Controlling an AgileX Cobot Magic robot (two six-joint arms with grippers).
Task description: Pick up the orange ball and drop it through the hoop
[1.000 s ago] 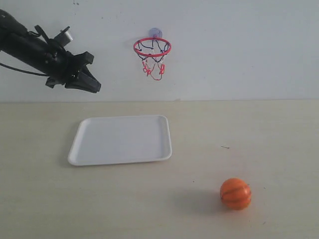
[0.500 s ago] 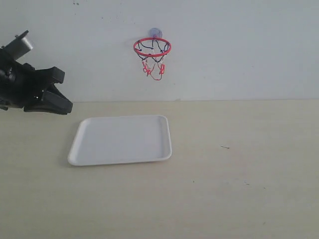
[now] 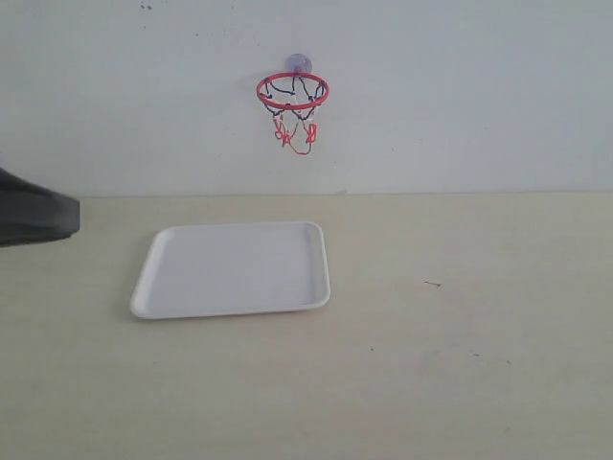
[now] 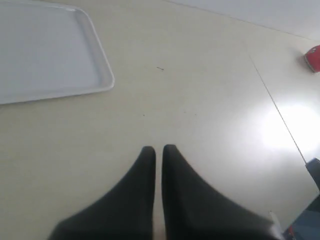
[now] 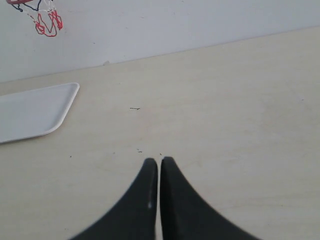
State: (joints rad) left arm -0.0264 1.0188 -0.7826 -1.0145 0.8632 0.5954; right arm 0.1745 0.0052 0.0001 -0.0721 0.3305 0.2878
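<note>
White tray below hoop; left hand at scene's left edge, closed.

Legible markings: none in any view. The white tray, the hoop and the desk show no readable print. The small red item in the left wrist view is cropped and too small to read.
</note>
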